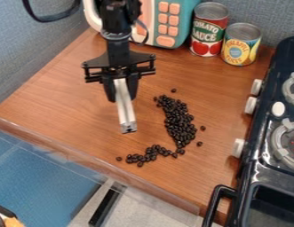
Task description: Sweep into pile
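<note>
The pincer (121, 94) is closed on a silver stick (125, 108), with one black finger on each side of it. It grips the stick near the top, so the long part hangs down. That way the stick can push the beans and the pincer can stay up high. The stick leans just a bit, and its low end points at the desk (72, 91), to the left of the beans in the camera view.

The dark beans (179, 122) lie on the desk in a bent line, a bit like a hook. The long side is thick and the short side is thin. They are not one round pile, so I think they need a push in from both ends. A few beans sit alone near the line and could get missed.

The two cans (208, 29) and the toy with orange buttons (183, 26) stand at the back, and the stove (273, 170) is at the side. That leaves the beans room in the middle.

The top of the stick is hidden in the pincer. I can't tell if its low end touches the desk. Some beans may hide under others. The stove is cut off at the edge.
</note>
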`<state>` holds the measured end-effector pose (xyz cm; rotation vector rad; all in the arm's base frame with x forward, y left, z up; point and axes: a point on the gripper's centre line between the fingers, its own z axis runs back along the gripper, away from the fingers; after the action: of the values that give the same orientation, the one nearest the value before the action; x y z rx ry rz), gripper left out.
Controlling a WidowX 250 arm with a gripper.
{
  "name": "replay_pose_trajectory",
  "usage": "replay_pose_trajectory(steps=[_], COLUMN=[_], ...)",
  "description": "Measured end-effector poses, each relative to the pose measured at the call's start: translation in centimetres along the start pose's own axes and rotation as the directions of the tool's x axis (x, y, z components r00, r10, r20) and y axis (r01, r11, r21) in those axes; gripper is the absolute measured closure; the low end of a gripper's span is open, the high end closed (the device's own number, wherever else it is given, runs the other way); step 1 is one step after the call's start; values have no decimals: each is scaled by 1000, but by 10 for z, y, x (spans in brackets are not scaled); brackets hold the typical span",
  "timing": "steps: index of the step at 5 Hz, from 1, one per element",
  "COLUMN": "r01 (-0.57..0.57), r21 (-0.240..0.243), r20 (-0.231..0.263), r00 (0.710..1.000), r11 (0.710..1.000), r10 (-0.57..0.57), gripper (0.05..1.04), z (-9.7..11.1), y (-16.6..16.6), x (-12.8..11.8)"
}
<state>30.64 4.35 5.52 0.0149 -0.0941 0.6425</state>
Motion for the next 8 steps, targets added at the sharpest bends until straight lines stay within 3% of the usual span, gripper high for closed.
replay_pose_trajectory(steps=[1,2,3,4,5,7,8], r01=[40,86,127,150,186,189,120], r21=[19,79,146,180,210,224,205], r20=[87,132,119,106,63,17,-5], r00=[995,987,982,980,977,980,993], r11=[999,993,981,972,960,956,971], r10=[-42,-96,-145,-171,-203,-197,-122], gripper=[694,694,694,694,694,694,694], z=[-4,-15,-26,-33,-37,-41,-42], y=[6,14,26,35,44,49,47], x=[12,22,26,28,20,9,2])
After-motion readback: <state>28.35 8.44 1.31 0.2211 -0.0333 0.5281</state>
